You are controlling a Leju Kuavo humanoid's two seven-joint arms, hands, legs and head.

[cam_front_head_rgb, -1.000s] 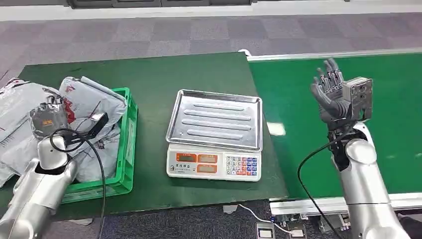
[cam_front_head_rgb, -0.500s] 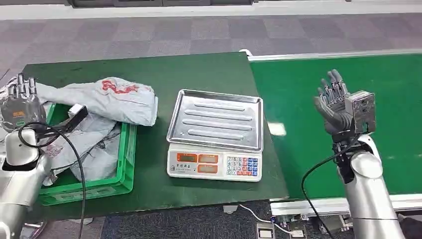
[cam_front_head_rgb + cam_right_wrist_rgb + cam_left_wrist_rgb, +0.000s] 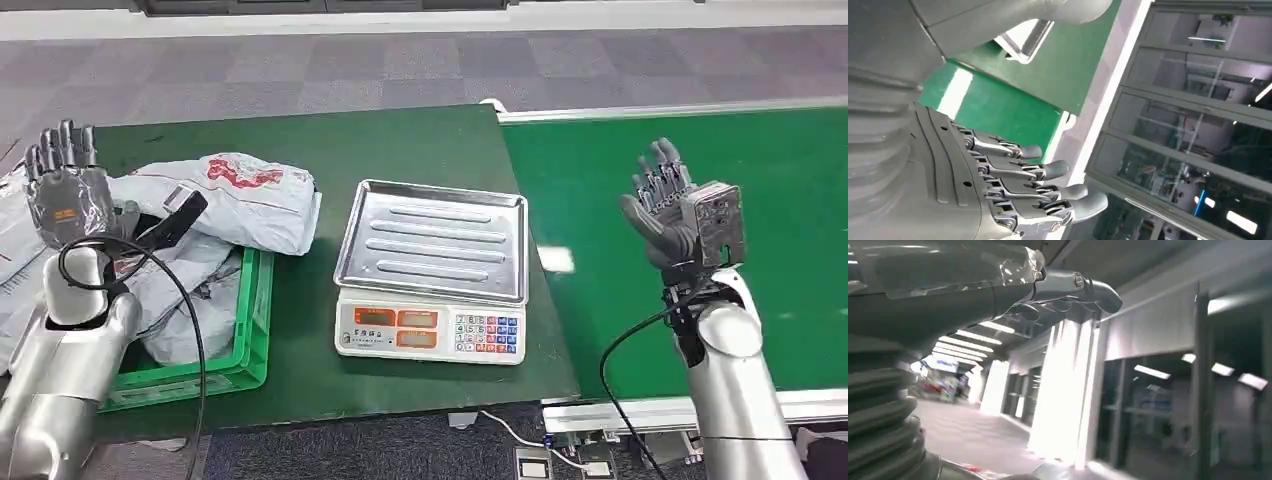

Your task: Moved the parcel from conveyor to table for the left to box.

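2 hands are raised, fingers spread, holding nothing: left hand (image 3: pixel 63 190) beside the green crate (image 3: pixel 252 300), right hand (image 3: pixel 668 200) over the conveyor (image 3: pixel 780 200). A grey parcel (image 3: pixel 250 200) lies across the crate edge. I see parcels still in the crate; next the right hand needs another parcel.

You see a glossy ribbed metal tray (image 3: pixel 432 240), crinkly grey plastic parcels (image 3: pixel 240 200), a green plastic crate (image 3: pixel 250 330), and matt green tabletop (image 3: pixel 330 140).
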